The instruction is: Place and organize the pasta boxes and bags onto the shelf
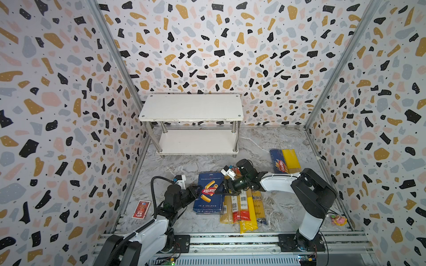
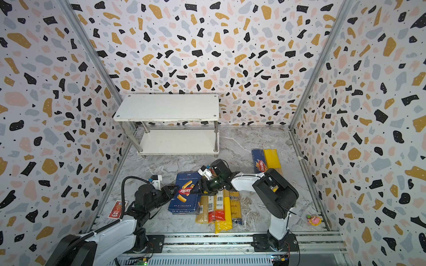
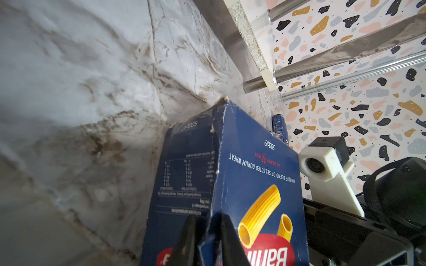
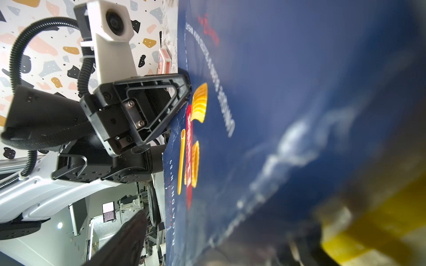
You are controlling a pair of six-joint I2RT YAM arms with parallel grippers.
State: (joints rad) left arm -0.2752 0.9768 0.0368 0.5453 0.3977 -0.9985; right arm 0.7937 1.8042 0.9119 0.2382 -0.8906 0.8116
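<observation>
While the rigatoni box (image 1: 208,194) lies face up at the front middle of the marble table (image 1: 184,165), the left gripper (image 1: 197,190) is clamped on its left edge.

Seen from the left wrist, the two black fingers (image 3: 227,232) pinch the box's long edge between them, one on the printed face and one on the side panel. The right gripper (image 1: 225,184) sits at the box's opposite edge with its jaws spread wide, gripping nothing; in the right wrist view one finger (image 4: 131,230) stands clear of the blue cardboard. Just right of the box, four spaghetti bags (image 1: 247,211) lie side by side, partly under the right arm. The spaghetti box (image 1: 277,162) and one more yellow bag (image 1: 291,159) lie together farther back on the right. The shelf (image 1: 191,107) stands against the back wall, well apart from both boxes.
</observation>
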